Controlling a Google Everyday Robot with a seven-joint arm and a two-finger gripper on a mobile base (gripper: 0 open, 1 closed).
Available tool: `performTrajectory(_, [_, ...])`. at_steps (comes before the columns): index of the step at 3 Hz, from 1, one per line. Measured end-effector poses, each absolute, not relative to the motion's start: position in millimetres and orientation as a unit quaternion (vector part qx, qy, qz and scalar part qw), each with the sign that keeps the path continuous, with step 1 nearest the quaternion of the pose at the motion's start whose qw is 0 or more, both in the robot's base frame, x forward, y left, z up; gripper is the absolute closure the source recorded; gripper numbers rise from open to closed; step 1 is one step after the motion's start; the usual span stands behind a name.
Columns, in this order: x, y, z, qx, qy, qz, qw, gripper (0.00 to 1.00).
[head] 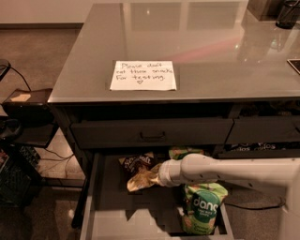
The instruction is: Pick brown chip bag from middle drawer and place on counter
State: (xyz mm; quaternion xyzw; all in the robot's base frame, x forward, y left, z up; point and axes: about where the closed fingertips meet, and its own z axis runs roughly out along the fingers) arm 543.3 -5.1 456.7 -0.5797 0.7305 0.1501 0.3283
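The middle drawer (pixel 92 206) is pulled open below the counter (pixel 197 37), which bears a white handwritten note (pixel 143 75). The brown chip bag (pixel 136 164) hangs from my gripper above the drawer floor, its wrinkly tan end toward the front. My gripper (pixel 152 177) comes in from the right on a white arm and sits right at the bag's tan end, holding it. The gripper's tip is hidden against the bag.
A green "dang" bag (pixel 201 208) stands in the drawer's right front under my arm; another green bag (pixel 185 152) is behind the arm. Shut drawer fronts with black handles (pixel 152 136) are above. Dark objects (pixel 287 11) stand at the counter's far right. Cables and a crate (pixel 14 187) lie left.
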Motion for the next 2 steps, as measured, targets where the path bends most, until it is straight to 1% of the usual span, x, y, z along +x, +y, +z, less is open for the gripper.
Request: performTrajectory(2, [488, -14, 523, -0.604, 0.704, 0.168, 0.335, 1.00])
